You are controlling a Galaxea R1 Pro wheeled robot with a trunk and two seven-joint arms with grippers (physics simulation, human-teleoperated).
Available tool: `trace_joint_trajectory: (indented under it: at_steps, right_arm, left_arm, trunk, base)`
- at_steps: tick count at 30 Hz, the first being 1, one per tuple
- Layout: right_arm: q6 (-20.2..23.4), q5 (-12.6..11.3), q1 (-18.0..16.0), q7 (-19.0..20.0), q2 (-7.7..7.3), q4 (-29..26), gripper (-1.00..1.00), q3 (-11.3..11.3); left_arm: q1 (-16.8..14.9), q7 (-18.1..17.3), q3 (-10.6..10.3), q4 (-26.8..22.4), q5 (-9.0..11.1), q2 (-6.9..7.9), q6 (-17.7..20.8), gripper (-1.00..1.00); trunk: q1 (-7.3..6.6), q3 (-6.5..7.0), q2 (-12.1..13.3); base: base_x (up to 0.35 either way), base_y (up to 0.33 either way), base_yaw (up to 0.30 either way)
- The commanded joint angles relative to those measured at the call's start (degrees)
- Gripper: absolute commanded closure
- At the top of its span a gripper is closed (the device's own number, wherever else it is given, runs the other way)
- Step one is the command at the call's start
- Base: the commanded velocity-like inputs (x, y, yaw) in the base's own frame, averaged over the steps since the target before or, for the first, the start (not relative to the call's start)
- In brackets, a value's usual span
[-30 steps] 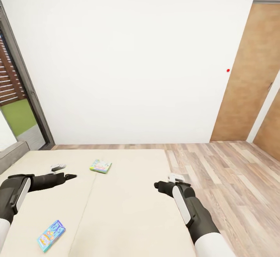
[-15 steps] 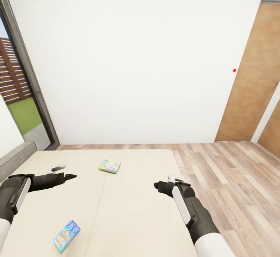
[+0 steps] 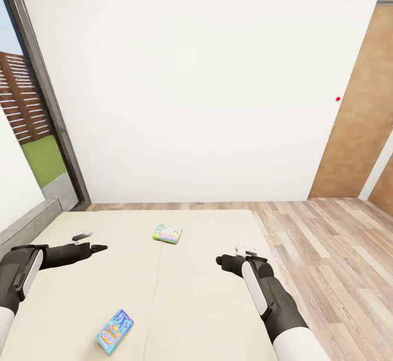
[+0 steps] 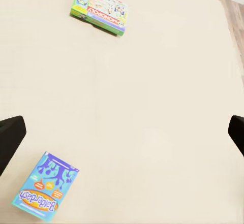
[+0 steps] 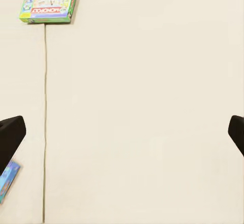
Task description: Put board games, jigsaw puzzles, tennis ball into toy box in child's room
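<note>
Head view: you're at the bed (image 3: 191,295), both arms held out over the mattress. Left gripper (image 3: 101,248) and right gripper (image 3: 221,260) carry nothing. Blue board game (image 3: 114,331) lies flat near your left side; green-edged board game (image 3: 167,234) sits further in, mid-mattress, well apart from it.

Left wrist view: fingers (image 4: 10,140) spread wide, released. Blue box (image 4: 46,186) sits just beside one finger; green box (image 4: 99,8) further off.

Right wrist view: fingers (image 5: 10,137) also spread wide, empty. Green box (image 5: 49,3) ahead.

Judgement: both are thin, light, stiff cardboard, likely slick. They lie flush on soft mattress, so pinch across the short edges, pressing down slightly.
</note>
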Motion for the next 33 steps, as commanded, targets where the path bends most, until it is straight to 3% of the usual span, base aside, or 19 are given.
trace_joint_trajectory:
  at_steps: [1,14,33]
  right_arm:
    - [0.18,-0.6,-0.05,-0.56,0.0,-0.07,-1.0,0.07]
    - [0.18,-0.6,-0.05,-0.56,0.0,-0.07,-1.0,0.07]
    - [-0.93,-0.51,-0.05,-0.41,0.0,0.29,-1.0,0.07]
  left_arm:
    - [-0.06,-0.21,0.09,-0.01,-0.01,-0.01,0.39,-1.0]
    - [-0.06,-0.2,0.02,-0.01,-0.01,-0.01,0.36,-1.0]
    - [-0.06,0.56,-0.59,0.1,-0.17,-0.72,0.08,-1.0]
  trunk:
    - [0.04,-0.14,-0.14]
    - [0.04,-0.06,-0.14]
    - [0.04,0.1,-0.14]
  base:
    - [0.0,0.283,0.0]
    - [0.0,0.243,0.03]
    - [0.0,0.018,0.049]
